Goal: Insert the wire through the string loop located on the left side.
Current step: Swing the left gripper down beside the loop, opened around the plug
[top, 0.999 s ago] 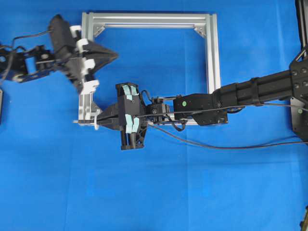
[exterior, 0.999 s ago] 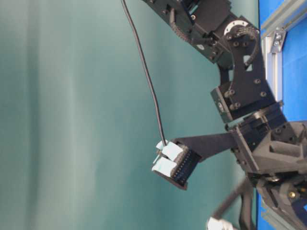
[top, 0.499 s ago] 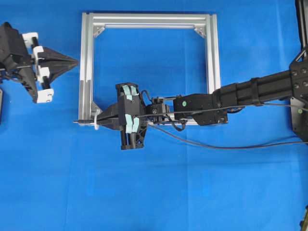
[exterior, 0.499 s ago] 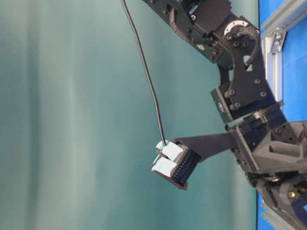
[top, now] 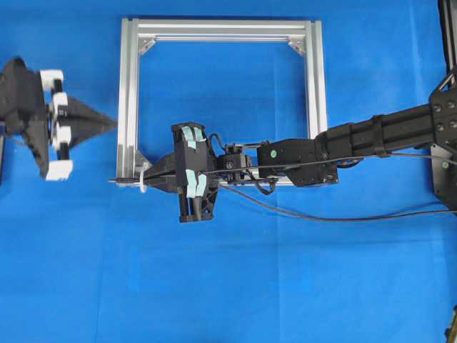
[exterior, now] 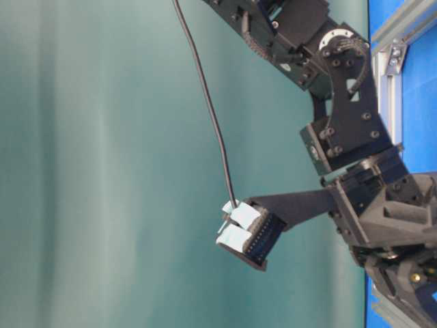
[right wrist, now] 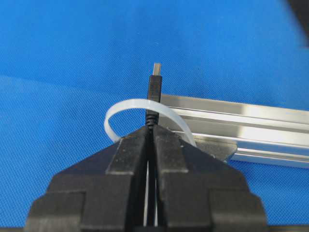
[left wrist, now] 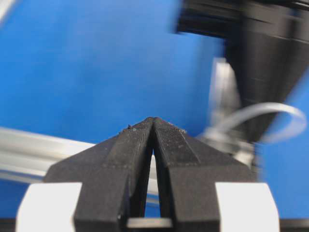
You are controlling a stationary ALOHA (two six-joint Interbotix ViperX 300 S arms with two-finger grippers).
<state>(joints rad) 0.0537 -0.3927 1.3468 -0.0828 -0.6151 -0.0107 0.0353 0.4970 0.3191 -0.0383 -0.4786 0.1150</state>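
**Inspector:** What did the fingers of the right gripper [right wrist: 150, 129] show?

**Assistant:** They were pressed together, pinching the wire [right wrist: 152, 104] just behind its plug. The small grey plug tip stood out beyond the fingertips. In the right wrist view the wire's end passed under the arch of the string loop [right wrist: 145, 112], with the tip showing on the far side of it.

**Inspector:** And where did the loop sit?

**Assistant:** At the lower left corner of the metal frame [top: 129, 86], in the overhead view [top: 143, 179]. It appeared as a thin white band fixed to the frame, touching or just beside the right gripper's tips [top: 140, 180].

**Inspector:** The left gripper [top: 108, 123]?

**Assistant:** Its fingers were closed tip to tip and held nothing. The left wrist view showed the two black fingers [left wrist: 130, 154] meeting at a point. It stood outside the frame, to the left of the left rail, apart from the loop and touching no part of the frame.

**Inspector:** Anything in the way?

**Assistant:** The right arm [top: 371, 136] reached across the frame's lower rail, covering much of it. The rest of the wire trailed back to the right along that arm, over the blue table cover [top: 285, 286]. The table-level view showed arm parts and a black cable against a green wall; the loop could not be made out there.
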